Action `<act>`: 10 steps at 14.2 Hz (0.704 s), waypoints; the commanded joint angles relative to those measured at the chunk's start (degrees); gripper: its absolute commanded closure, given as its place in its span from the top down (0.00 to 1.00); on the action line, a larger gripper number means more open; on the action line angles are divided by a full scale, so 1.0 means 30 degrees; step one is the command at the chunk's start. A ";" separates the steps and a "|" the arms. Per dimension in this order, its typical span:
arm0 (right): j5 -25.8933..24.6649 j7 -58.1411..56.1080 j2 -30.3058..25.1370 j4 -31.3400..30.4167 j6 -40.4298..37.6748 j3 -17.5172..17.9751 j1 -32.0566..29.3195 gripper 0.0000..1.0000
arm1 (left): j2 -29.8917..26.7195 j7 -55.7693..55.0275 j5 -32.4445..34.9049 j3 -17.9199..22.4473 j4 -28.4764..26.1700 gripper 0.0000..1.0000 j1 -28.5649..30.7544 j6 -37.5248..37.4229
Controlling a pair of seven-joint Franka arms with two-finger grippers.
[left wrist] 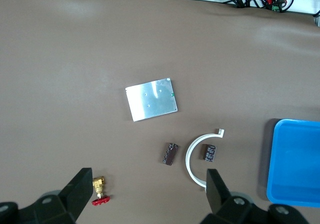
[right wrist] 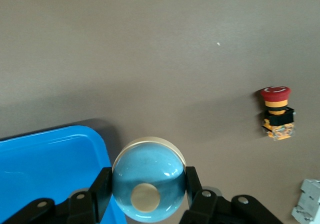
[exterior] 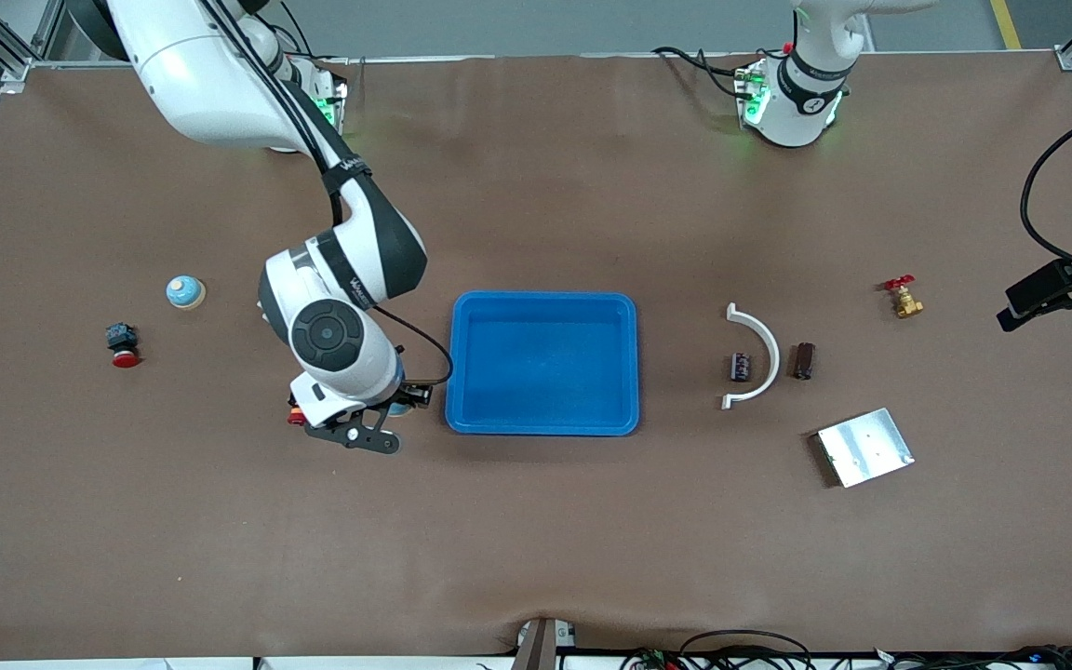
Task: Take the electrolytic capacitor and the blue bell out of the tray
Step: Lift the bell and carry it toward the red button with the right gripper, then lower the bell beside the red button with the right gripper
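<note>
My right gripper (right wrist: 148, 174) is shut on a blue dome bell (right wrist: 149, 160) with a brass knob, held over the table just beside the blue tray (right wrist: 50, 159) at the end toward the right arm. In the front view the right gripper (exterior: 385, 411) hides most of that bell. A second blue bell (exterior: 185, 291) stands on the table toward the right arm's end. Two dark cylindrical capacitors (exterior: 740, 366) (exterior: 804, 360) lie either side of a white arc bracket (exterior: 759, 349). My left gripper (left wrist: 147, 180) hangs open high over that area, fingers apart and holding nothing.
The blue tray (exterior: 543, 423) sits mid-table. A red push button (exterior: 124, 344) lies near the second bell; another (right wrist: 275, 111) lies beside the right gripper. A metal plate (exterior: 865, 447) and a brass valve (exterior: 904, 299) lie toward the left arm's end.
</note>
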 commanded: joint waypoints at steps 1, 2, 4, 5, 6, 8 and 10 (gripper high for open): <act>0.0043 -0.0423 -0.1534 -0.1941 0.0302 0.0308 -0.0391 0.00 | -0.0014 -0.0245 0.0351 -0.0212 0.0282 1.00 0.0037 -0.0387; 0.0043 -0.0859 -0.2031 -0.2614 0.0622 0.0308 -0.0595 0.00 | -0.0043 -0.0245 0.0351 -0.0212 0.0282 1.00 0.0008 -0.0387; 0.0043 -0.1651 -0.2998 -0.4165 0.1471 0.0308 -0.1034 0.00 | -0.0014 -0.0245 0.0351 -0.0212 0.0282 1.00 0.0037 -0.0387; 0.0043 -0.2002 -0.3553 -0.4956 0.1852 0.0308 -0.1210 0.00 | -0.0014 -0.0245 0.0351 -0.0212 0.0253 1.00 0.0066 -0.0387; 0.0043 -0.2441 -0.4139 -0.5718 0.2088 0.0308 -0.1386 0.00 | -0.0014 -0.0245 0.0351 -0.0212 0.0253 1.00 0.0066 -0.0387; 0.0043 -0.3494 -0.5253 -0.7009 0.2178 0.0308 -0.2029 0.00 | -0.0014 -0.0245 0.0351 -0.0212 0.0253 1.00 0.0037 -0.0387; 0.0043 -0.4463 -0.6454 -0.8123 0.2149 0.0308 -0.2557 0.00 | -0.0014 -0.0245 0.0351 -0.0212 0.0282 1.00 0.0008 -0.0387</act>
